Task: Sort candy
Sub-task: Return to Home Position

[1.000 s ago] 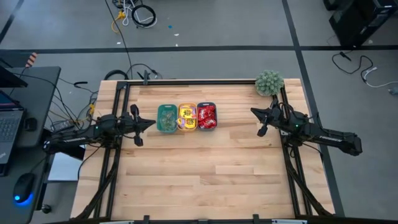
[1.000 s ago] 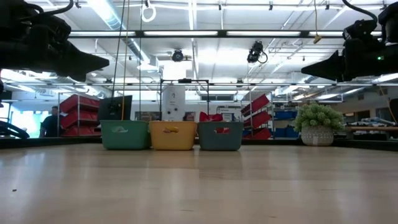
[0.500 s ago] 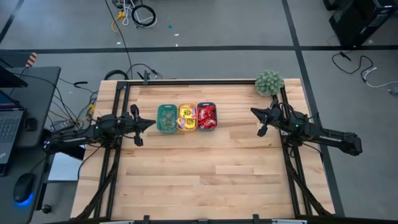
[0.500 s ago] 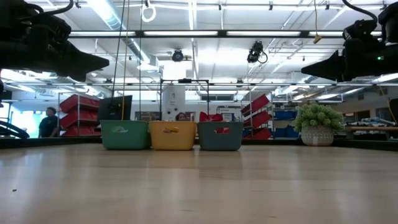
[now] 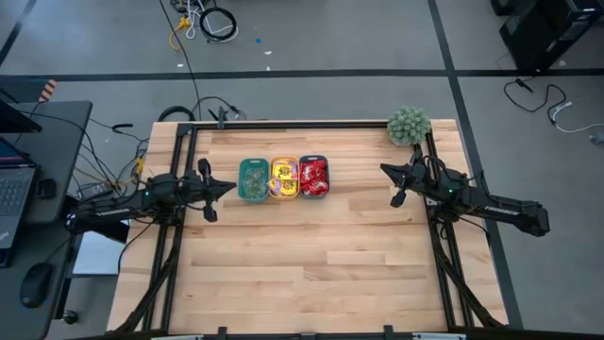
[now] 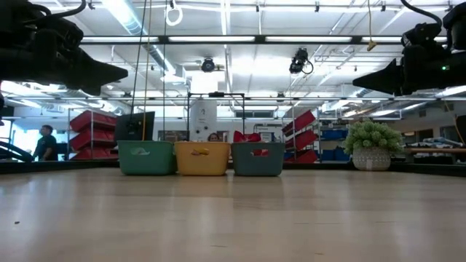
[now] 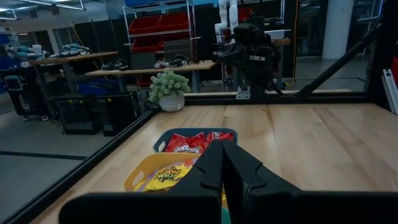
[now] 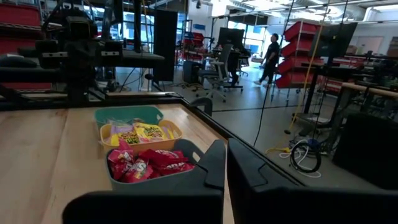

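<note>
Right now the candy [image 5: 283, 179] lies in three small trays [image 5: 284, 199] that stand side by side, touching, near the back middle of the worktop [image 5: 311, 264]. Tiny green pieces [image 5: 253, 181] are in the teal tray [image 5: 253, 161], yellow packets [image 5: 284, 175] in the yellow tray [image 5: 284, 161], and shiny red packets [image 5: 313, 177] in the blue tray [image 5: 314, 158]. I see no candy loose on the wood, so the sorting looks done.

The row of trays runs from one arm's side to the other. Each tray's long side runs the other way, from front to back. The left claw [image 5: 226, 186] hangs in the air just beside the teal tray and points at it. It is closed and holds nothing. The right claw [image 5: 385, 170] is well apart from the blue tray, near the fuzzy green plant [image 5: 409, 126], and points at the row too. It is closed and empty. The left claw is the nearer one. I think both arms only need to rest.
</note>
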